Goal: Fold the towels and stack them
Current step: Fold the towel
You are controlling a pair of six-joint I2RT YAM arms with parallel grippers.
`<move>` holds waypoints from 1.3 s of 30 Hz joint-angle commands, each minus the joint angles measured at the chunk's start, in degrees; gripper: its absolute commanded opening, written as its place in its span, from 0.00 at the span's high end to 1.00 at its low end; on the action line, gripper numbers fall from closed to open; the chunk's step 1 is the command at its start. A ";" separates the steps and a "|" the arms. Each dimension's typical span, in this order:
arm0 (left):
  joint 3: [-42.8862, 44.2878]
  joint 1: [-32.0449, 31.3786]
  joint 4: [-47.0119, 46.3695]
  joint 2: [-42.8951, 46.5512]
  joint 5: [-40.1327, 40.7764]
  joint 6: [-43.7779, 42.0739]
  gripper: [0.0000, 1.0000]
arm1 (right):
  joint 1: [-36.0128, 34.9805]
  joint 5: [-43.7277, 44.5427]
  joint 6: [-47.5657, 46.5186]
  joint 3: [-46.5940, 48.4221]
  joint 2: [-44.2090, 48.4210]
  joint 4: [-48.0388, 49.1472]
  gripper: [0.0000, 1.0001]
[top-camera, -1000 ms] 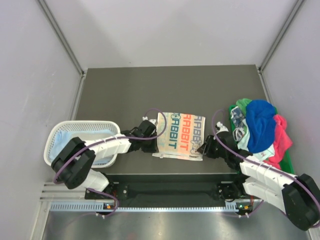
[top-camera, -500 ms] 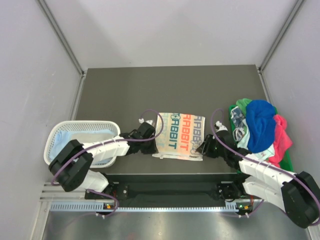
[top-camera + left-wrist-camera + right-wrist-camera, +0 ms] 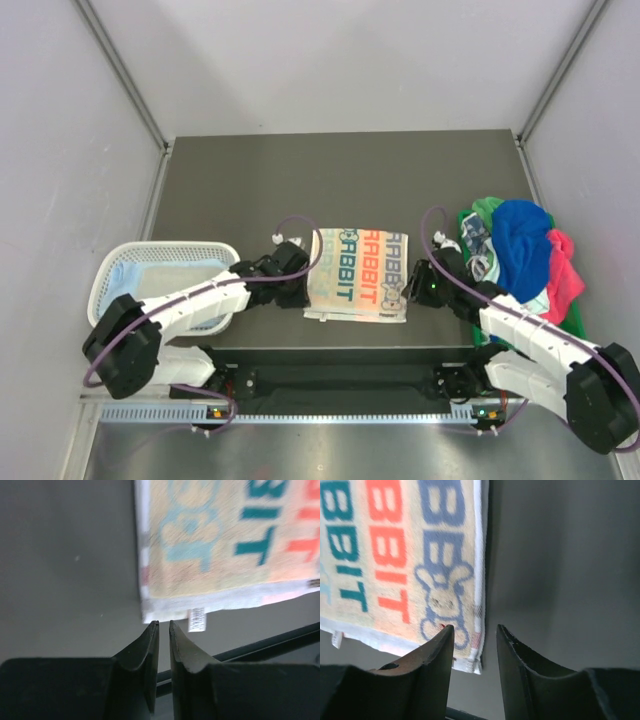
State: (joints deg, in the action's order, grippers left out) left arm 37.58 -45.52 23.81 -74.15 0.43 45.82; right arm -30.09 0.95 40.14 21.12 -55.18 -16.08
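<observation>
Printed towel [image 3: 360,274] lettered teal and orange, folded flat, left of heaped towels [image 3: 520,262] in blue, pink, green
</observation>
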 commanded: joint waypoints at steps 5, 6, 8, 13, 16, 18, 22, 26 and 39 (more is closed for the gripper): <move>19.35 2.44 2.21 -2.02 6.61 -7.49 0.76 | 2.05 -0.50 -5.34 15.33 -5.89 3.14 0.62; 22.50 4.54 0.03 -3.79 5.74 -7.68 0.75 | 2.14 -3.03 -5.07 16.39 -7.39 5.50 0.63; 25.77 7.53 -4.88 -9.75 1.36 -8.64 0.76 | 2.14 -5.68 -4.28 20.16 -13.62 12.09 0.64; 34.81 12.55 -10.37 -24.77 -8.41 -10.14 0.76 | 1.87 -10.70 0.54 25.98 -29.68 25.02 0.69; 38.43 15.45 -10.71 -31.12 -14.75 -11.28 0.77 | 1.70 -13.43 3.96 27.92 -37.09 33.19 0.72; 38.01 16.86 -12.90 -32.63 -15.19 -11.63 0.76 | 1.52 -13.78 5.38 28.62 -41.82 38.74 0.72; 38.00 18.97 -14.94 -36.93 -16.77 -12.16 0.76 | 1.43 -13.17 7.67 30.11 -47.72 41.91 0.75; 37.92 19.68 -13.10 -38.61 -12.74 -13.39 0.76 | 1.96 -11.32 7.94 29.24 -49.76 43.06 0.76; 37.48 21.08 -7.99 -40.99 -1.14 -11.63 0.78 | 11.97 -13.69 6.88 22.74 -45.29 39.63 0.76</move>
State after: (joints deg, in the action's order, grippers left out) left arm 74.41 -25.58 13.52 -113.82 -7.53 34.61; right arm -21.41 -12.32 47.70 45.28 -103.46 22.52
